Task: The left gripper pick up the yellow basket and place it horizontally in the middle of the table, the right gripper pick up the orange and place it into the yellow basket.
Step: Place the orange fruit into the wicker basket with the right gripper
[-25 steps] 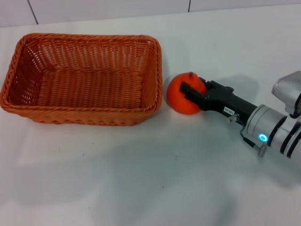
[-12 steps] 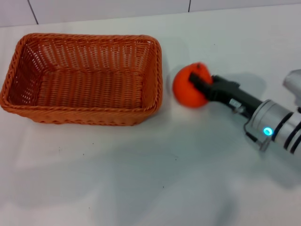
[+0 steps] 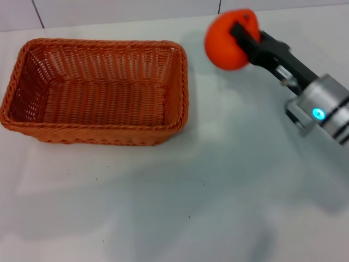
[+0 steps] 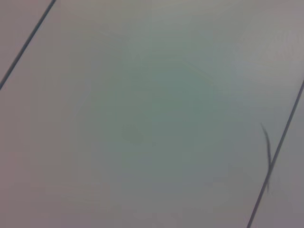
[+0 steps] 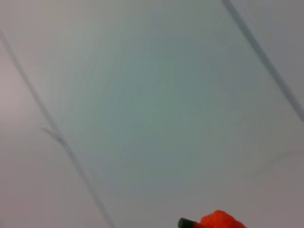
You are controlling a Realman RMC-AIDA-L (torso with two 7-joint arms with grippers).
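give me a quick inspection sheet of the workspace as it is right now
surface: plain flat white table, a few tiny dark specks on it
job's things: large rectangular woven orange-brown wicker basket sits flat on the table's left side, nothing in it; round bright orange fruit is held above the table, right of the basket's far corner, not yet over it
clutter: nothing seen
grippers: right black two-pronged claw on a silver wrist with a cyan light is shut on the orange; left claw not in any view
cables: nothing seen
surroundings: pale wall panels with dark seams behind the table; both wrist views show mostly the same pale panels, and the right wrist view catches a bit of the orange
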